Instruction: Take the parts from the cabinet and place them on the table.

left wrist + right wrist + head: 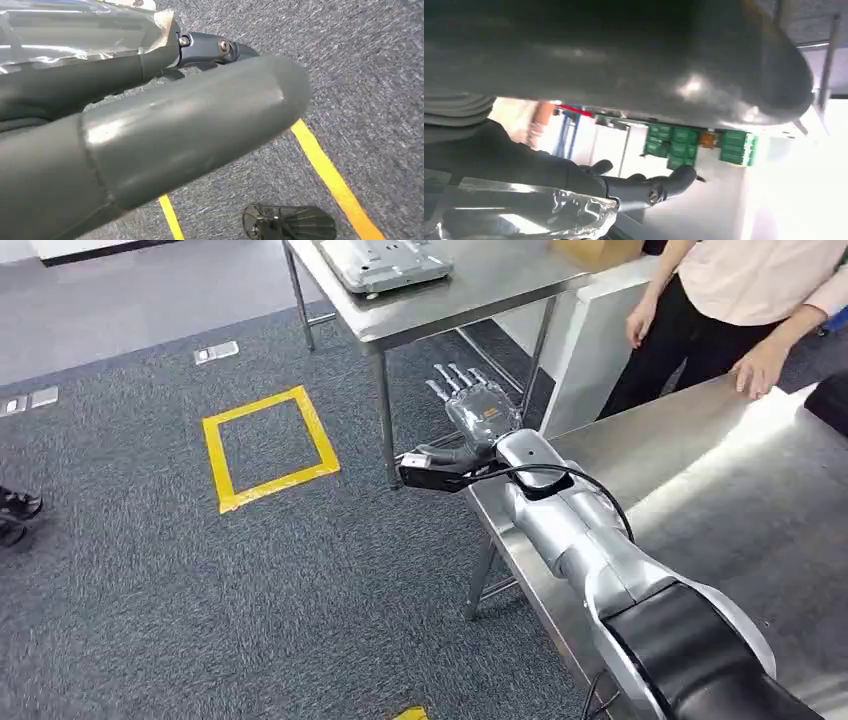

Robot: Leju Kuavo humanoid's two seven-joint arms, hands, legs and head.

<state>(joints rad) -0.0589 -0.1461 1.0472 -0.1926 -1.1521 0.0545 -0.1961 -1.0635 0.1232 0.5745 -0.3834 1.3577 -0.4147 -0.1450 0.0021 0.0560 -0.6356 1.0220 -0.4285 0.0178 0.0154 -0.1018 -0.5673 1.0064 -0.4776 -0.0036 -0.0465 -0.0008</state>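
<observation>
Reaching forward over the near edge of the steel table (pixel 720 500), right hand (pixel 478 410): fingers stretched out and spread, back of the hand toward the head camera, nothing seen clasped in it. The hand is aimed toward the other steel table, left of the white cabinet (pixel 585 350).

Items, far off in the background: stacked green boxes with one small orange one among them. Seen from the right wrist, set against a bright white surface, framed between the thumb and the dark fingers. They appear to lie ahead of the hand rather than inside it. The thumb does not touch them, it only overlaps them in this view.

Handling, as a judgement: light, rigid and box-shaped. The boxes are likely firm enough to bear finger pressure. The best hold is likely across two opposite sides of a box, thumb on one side and fingers opposite, with a gentle squeeze. A smooth box may slip from a loose pinch.

Left hand (pixel 150 135): hangs over grey carpet (pixel 380 75) crossed by yellow tape (pixel 330 175). Whether its fingers are curled or spread cannot be told.

Also present: a person (pixel 740 300) standing at the table's far side, one hand resting on its top.
</observation>
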